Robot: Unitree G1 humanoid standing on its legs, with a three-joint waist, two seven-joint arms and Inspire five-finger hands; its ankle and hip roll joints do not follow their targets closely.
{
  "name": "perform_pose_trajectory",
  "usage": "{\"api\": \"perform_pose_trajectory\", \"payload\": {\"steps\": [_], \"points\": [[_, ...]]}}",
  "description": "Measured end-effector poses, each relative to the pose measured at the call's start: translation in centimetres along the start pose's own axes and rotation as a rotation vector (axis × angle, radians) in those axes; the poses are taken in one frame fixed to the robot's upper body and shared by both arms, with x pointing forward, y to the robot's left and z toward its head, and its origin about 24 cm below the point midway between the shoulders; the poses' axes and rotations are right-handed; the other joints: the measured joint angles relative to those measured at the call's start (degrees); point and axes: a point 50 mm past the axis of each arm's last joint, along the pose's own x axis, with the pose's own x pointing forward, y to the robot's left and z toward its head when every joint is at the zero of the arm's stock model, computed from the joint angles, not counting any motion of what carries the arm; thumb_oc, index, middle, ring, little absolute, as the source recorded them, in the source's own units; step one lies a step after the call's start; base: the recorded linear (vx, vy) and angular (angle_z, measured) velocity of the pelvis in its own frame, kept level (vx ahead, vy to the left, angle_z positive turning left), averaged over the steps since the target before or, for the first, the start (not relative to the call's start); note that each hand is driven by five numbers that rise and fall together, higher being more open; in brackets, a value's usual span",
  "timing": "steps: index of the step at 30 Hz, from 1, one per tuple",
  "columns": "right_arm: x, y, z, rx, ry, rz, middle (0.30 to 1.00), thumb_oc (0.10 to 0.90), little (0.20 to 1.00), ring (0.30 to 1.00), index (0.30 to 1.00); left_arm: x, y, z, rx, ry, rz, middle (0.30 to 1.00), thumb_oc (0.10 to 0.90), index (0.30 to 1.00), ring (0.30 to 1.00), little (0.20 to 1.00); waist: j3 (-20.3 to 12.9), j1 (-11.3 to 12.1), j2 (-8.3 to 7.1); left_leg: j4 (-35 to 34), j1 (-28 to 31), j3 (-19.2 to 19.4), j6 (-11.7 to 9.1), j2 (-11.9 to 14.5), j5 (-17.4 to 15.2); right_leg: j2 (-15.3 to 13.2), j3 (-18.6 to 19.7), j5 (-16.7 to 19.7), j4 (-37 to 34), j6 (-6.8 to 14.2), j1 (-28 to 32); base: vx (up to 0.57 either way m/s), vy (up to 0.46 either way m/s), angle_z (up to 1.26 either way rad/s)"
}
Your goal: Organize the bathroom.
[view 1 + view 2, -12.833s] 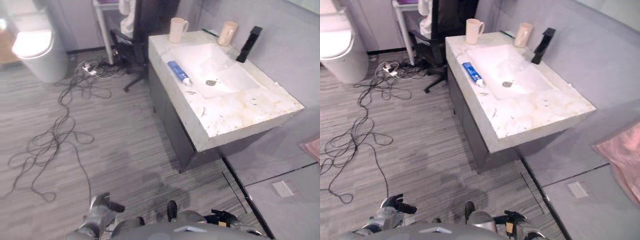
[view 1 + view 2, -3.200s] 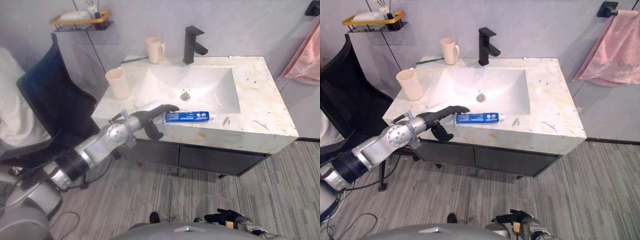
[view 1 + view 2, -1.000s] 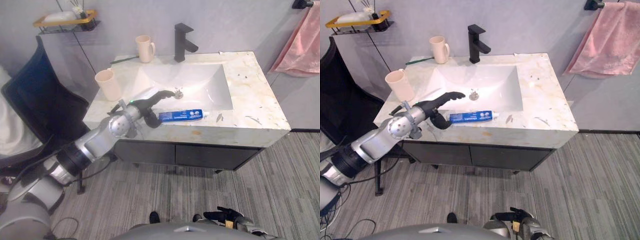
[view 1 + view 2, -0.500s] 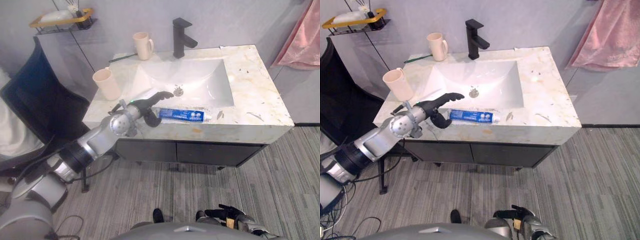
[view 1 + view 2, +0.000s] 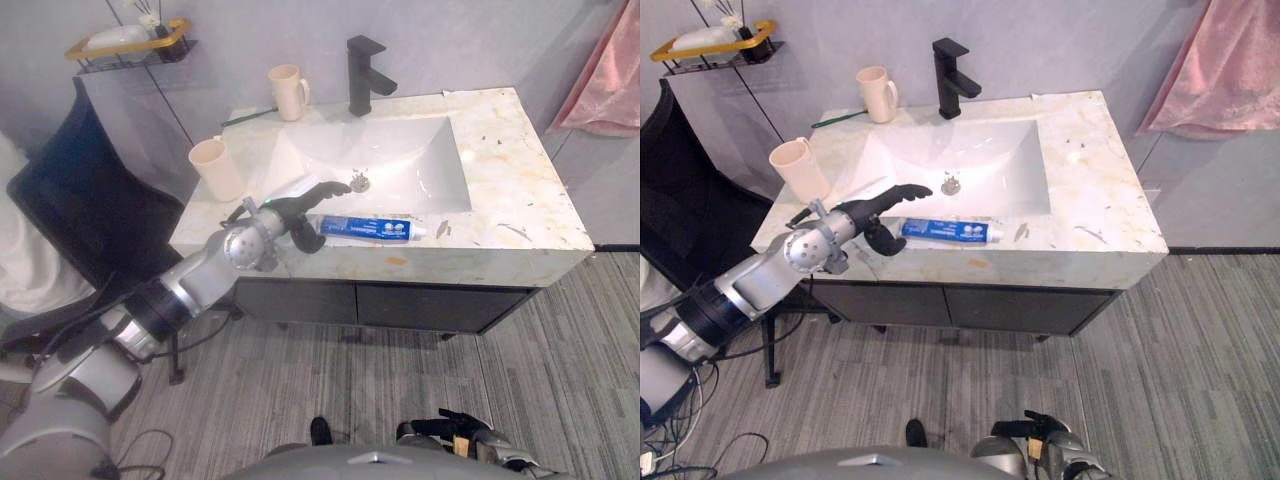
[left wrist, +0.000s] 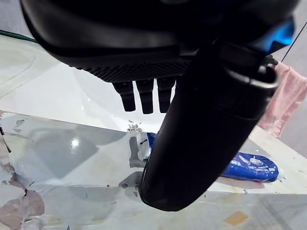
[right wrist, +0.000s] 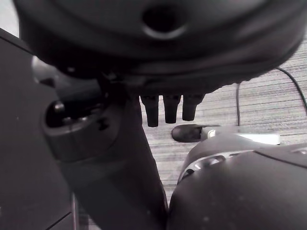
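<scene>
The left hand (image 5: 290, 212), fingers straight and released, hovers mid-frame by the toothpaste tube (image 5: 365, 228) on the worktop (image 5: 520, 200). Contact seems absent. The right hand (image 7: 120, 158) hangs relaxed, unclenched, over the floor.

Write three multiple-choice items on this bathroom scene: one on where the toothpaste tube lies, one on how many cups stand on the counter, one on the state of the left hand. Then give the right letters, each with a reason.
1. Where does the toothpaste tube lie?
A. In the basin
B. On the counter's front edge, before the basin
C. On the wall shelf

2. How many cups stand on the counter?
A. One
B. Two
C. Three

3. What state is the left hand in?
A. Open, fingers stretched toward the tube's end
B. Shut round the tube
C. Shut on a cup

Key:
1. B: the blue tube rests flat on the marble strip between the basin and the front edge.
2. B: the near cup stands at the left side, and the handled cup stands beside the black faucet.
3. A: the fingers are straight above the counter, the thumb by the tube's left end, with nothing gripped.
</scene>
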Motion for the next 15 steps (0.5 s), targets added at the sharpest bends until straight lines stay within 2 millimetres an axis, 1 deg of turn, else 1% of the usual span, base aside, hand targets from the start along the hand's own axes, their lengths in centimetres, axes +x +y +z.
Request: {"api": "perform_pose_trajectory", "payload": {"steps": [9,15], "points": [[0.00,-0.01,-0.03,0.000,0.000,0.000,0.900,0.800,0.900,0.900,0.900,0.12,-0.13,0.22,-0.004,-0.008,-0.023,0.900,0.800,0.900,0.900,0.900,0.0,0.2,-0.06,0.0,-0.1,0.0,0.0,-0.1,0.0,0.0,-0.1,0.0,0.0,0.0,0.0,0.00,0.000,0.00],[0.00,0.01,0.05,0.000,0.000,0.000,0.900,0.800,0.900,0.900,0.900,0.26,-0.48,0.49,-0.019,-0.017,-0.062,0.900,0.800,0.900,0.900,0.900,0.3,1.3,-0.45,0.0,-0.1,0.0,0.0,-0.1,0.0,-0.1,-0.2,0.0,0.0,0.0,0.0,0.00,0.000,0.00]]}}
